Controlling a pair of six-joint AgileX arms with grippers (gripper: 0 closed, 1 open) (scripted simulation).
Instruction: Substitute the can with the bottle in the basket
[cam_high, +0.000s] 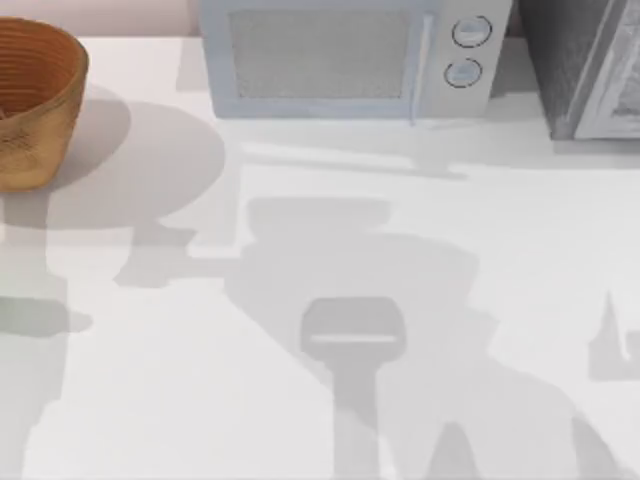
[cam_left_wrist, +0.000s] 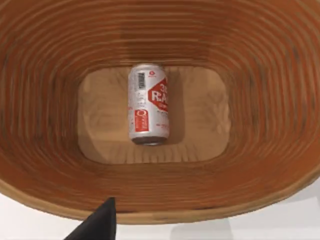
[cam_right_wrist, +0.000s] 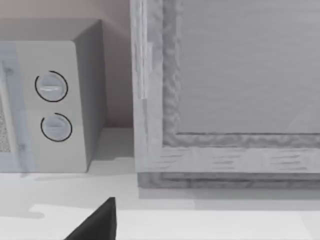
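An orange-brown ribbed weave is seen on the basket (cam_left_wrist: 45, 125); the can (cam_left_wrist: 148, 103) is white with red label markings.

White counter (cam_high: 420, 300), evenly lit, crossed by soft grey shadows. Microwave (cam_high: 350, 55) at the far edge, centre: pale grey, mesh door window, two round dials (cam_high: 467, 50) stacked on its right side. Grey framed cabinet (cam_high: 590, 70) at far right, just beside the microwave. Pinkish wall (cam_right_wrist: 117, 65) behind both.
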